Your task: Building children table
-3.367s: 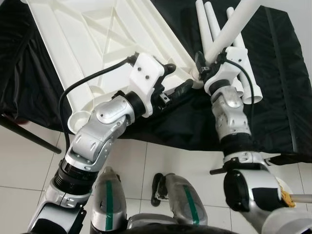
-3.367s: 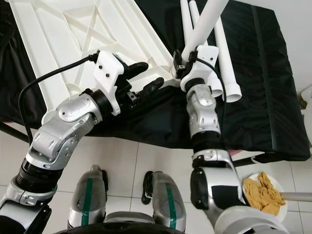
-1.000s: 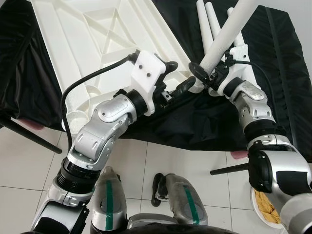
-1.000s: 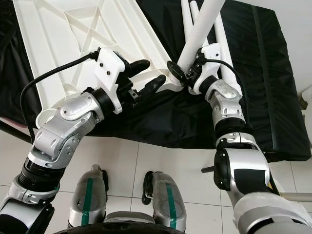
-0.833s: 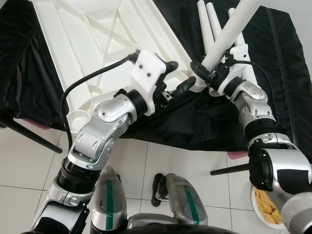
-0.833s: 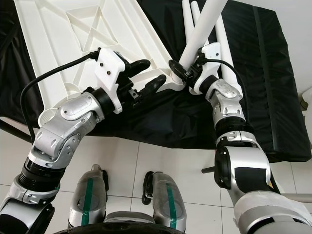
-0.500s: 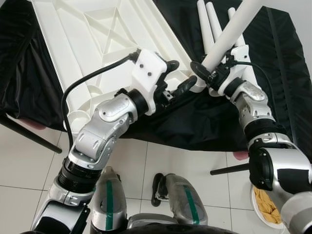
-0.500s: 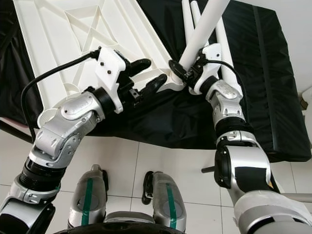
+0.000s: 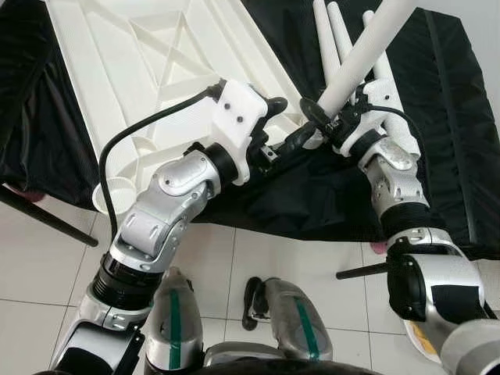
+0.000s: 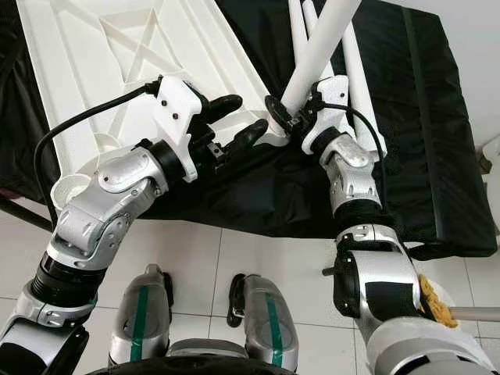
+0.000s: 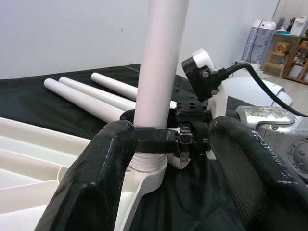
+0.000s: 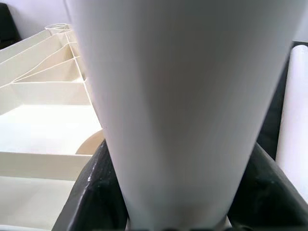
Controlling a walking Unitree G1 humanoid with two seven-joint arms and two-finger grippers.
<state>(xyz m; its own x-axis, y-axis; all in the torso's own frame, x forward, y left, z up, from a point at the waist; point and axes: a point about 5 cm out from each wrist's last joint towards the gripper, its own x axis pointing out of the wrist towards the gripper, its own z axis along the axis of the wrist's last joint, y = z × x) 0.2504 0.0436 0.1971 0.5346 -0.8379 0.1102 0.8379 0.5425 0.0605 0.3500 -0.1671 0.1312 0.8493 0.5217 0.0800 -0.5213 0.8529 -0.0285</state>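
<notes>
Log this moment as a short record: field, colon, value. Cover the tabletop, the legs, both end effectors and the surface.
surface: black cloth
tabletop: white, upside down, ribs showing
held leg: white tube, standing in tabletop's corner socket
spare legs: three white tubes lying on the cloth
right end effector: shut on the held leg near its base
left end effector: open, beside the socket corner, holding nothing

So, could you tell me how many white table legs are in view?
4: one leg stands in the tabletop's corner socket, gripped by the right gripper; three loose legs lie on the black cloth behind.
</notes>
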